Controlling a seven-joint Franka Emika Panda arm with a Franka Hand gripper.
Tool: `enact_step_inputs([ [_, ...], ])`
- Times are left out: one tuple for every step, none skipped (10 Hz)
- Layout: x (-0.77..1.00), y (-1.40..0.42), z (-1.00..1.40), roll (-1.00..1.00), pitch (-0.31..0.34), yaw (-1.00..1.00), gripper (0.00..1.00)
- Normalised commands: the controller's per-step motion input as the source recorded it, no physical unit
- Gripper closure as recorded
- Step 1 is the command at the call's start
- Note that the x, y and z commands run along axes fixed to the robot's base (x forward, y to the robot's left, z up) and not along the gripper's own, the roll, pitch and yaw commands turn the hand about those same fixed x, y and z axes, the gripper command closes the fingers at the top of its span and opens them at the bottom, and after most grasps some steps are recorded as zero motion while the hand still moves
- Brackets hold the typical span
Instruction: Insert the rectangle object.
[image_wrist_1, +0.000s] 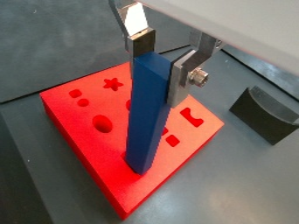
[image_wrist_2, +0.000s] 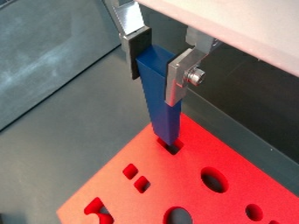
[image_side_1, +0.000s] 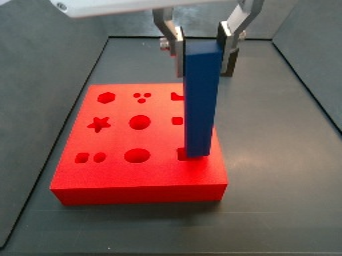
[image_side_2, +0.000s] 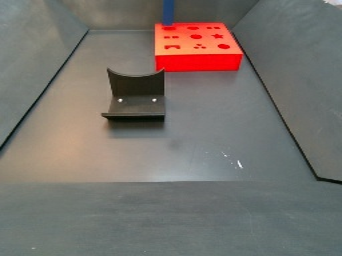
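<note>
The rectangle object, a long blue bar (image_side_1: 201, 100), stands upright over the red slab (image_side_1: 120, 180). Its lower end is just at the mouth of a rectangular hole near the slab's corner, with a dark gap showing round it in a wrist view (image_wrist_2: 165, 105). My gripper (image_side_1: 201, 48) is shut on the bar's top end, with a silver finger on each side in both wrist views (image_wrist_1: 162, 57) (image_wrist_2: 162, 57). The bar (image_wrist_1: 143, 114) hides part of the slab (image_wrist_1: 70, 114). In a side view only the bar's blue tip (image_side_2: 170, 10) shows above the slab (image_side_2: 201, 60) at the far end.
The slab (image_wrist_2: 251, 171) has several other shaped holes: star, circles, ovals, small squares. The dark fixture with a curved notch (image_side_2: 134, 95) stands on the grey floor apart from the slab, and also shows in a wrist view (image_wrist_1: 268, 112). Raised dark walls border the floor.
</note>
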Motion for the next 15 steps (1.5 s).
enact_step_inputs([
  [0.0, 0.0, -0.19, 0.11, 0.0, -0.02, 1.0],
  [0.0, 0.0, -0.18, 0.14, 0.0, -0.12, 1.0],
  [0.0, 0.0, -0.14, 0.14, 0.0, -0.16, 1.0],
  [0.0, 0.0, -0.12, 0.14, 0.0, -0.14, 1.0],
  [0.0, 0.0, -0.1, 0.12, 0.0, -0.12, 1.0],
  [-0.02, 0.0, -0.11, 0.1, 0.0, -0.09, 1.0],
  [-0.12, 0.0, -0.14, 0.01, -0.004, -0.03, 1.0],
  [-0.15, -0.03, -0.13, 0.0, -0.021, -0.01, 1.0],
  [-0.15, -0.03, -0.11, 0.0, -0.027, -0.01, 1.0],
  [-0.13, -0.01, -0.1, 0.01, -0.029, -0.02, 1.0],
  [-0.07, -0.02, -0.2, 0.0, -0.046, -0.03, 1.0],
  [0.03, 0.0, -0.51, 0.0, -0.043, -0.12, 1.0],
  [0.33, 0.0, -0.65, 0.0, 0.0, -0.21, 1.0],
  [0.39, 0.0, -0.69, 0.02, 0.006, -0.17, 1.0],
  [0.5, 0.0, -0.71, 0.03, 0.001, -0.09, 1.0],
])
